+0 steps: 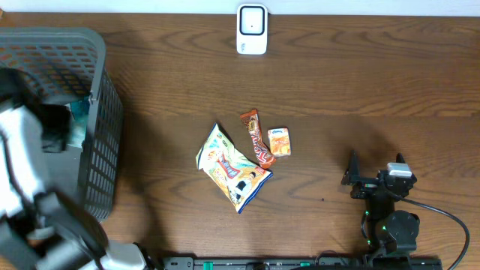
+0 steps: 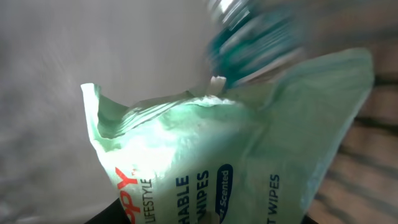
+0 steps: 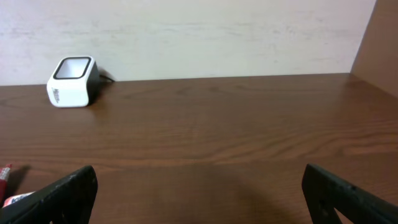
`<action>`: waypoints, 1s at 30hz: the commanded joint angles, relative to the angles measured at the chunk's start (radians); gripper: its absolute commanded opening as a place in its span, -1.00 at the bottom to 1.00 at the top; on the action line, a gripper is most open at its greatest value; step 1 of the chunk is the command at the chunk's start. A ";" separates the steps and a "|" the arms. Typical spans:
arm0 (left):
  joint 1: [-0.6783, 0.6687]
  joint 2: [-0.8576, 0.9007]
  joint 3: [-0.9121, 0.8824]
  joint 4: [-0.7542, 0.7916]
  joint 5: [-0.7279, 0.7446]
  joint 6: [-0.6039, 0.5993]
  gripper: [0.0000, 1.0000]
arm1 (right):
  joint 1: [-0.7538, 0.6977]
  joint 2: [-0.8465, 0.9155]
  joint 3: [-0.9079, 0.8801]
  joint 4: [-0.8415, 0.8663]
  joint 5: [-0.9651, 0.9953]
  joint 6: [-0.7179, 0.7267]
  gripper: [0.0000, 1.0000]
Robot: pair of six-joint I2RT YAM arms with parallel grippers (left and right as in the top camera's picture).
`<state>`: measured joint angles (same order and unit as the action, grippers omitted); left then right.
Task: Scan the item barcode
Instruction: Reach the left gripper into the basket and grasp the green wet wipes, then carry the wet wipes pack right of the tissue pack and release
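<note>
A pale green pack of wet wipes (image 2: 249, 162) fills the left wrist view, with a blurred teal item (image 2: 261, 37) behind it. My left gripper (image 2: 205, 219) is shut on the pack, and only dark bits of its fingers show at the bottom corners. From overhead, that gripper (image 1: 60, 129) is down inside the grey basket (image 1: 101, 112), with a bit of the green pack (image 1: 78, 124) showing beside it. The white barcode scanner (image 1: 252, 28) stands at the table's far edge, also seen as scanner (image 3: 71, 81). My right gripper (image 1: 352, 177) rests open at the front right, right gripper (image 3: 199, 193) with nothing in it.
A yellow snack bag (image 1: 232, 169), a brown candy bar (image 1: 257, 139) and a small orange box (image 1: 279, 142) lie mid-table. The left arm reaches over the basket's front rim. A wall runs behind the scanner.
</note>
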<state>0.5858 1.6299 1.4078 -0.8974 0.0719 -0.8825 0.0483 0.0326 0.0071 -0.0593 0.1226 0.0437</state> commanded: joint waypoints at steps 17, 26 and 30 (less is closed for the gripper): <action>-0.614 -0.602 0.045 0.075 0.024 -0.010 -0.11 | 0.004 0.000 -0.002 -0.004 -0.002 -0.008 0.99; -1.014 -0.255 0.041 0.151 -0.137 0.111 -0.11 | 0.004 0.000 -0.002 -0.004 -0.002 -0.008 0.99; -1.094 -0.076 0.041 0.230 -0.159 0.123 -0.12 | 0.004 0.000 -0.002 -0.004 -0.002 -0.008 0.99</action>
<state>-0.4652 1.4620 1.4521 -0.6994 -0.0315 -0.8055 0.0483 0.0326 0.0071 -0.0593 0.1230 0.0437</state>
